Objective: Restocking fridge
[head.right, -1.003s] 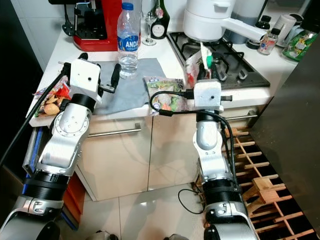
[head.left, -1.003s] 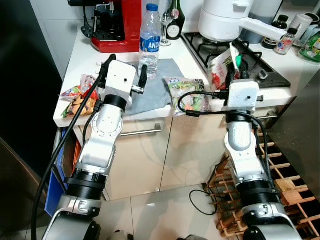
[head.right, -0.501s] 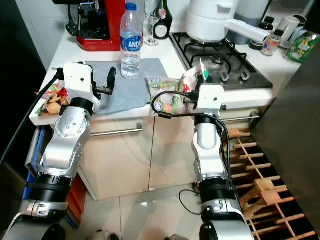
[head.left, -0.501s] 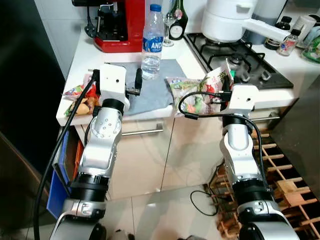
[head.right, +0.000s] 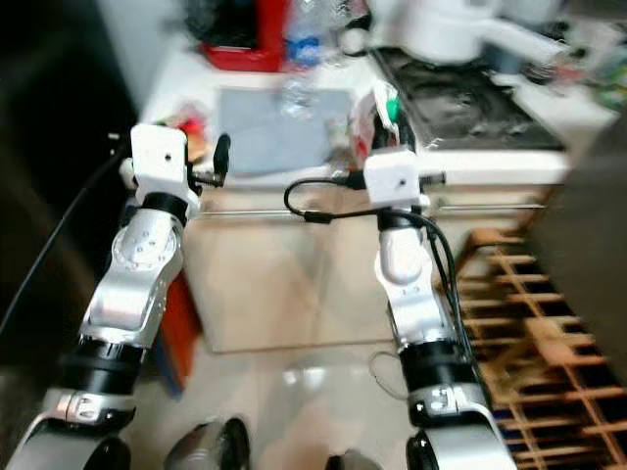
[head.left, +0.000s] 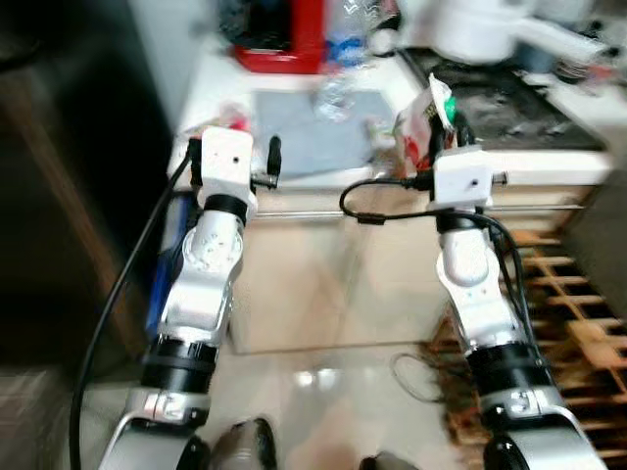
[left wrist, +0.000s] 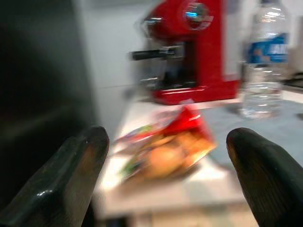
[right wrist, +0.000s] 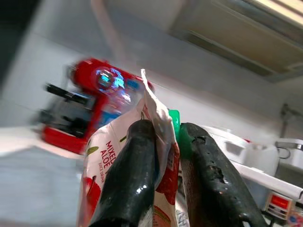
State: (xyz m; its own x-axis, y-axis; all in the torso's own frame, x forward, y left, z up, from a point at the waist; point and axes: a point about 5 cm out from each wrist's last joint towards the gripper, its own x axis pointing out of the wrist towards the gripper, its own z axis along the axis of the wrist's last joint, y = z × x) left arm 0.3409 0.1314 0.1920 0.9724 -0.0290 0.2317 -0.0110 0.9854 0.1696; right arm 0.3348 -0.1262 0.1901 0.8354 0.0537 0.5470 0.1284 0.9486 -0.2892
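Here the right gripper (right wrist: 163, 156) pinches a juice pouch (right wrist: 123, 156); left gripper (left wrist: 165, 156) gapes before snack bags (left wrist: 165, 151).

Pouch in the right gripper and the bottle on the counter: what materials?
Pouch: looks like glossy printed plastic film, crimped flat at the top seam where the right gripper pinches it. Bottle: clear plastic probably, see-through ribbed wall, blue label.

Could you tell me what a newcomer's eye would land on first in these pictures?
Probably the right pincer, raised before the counter and shut on a juice pouch with a green cap. Next, the red coffee machine at the back of the counter, with a snack packet in front of the open left pincer.
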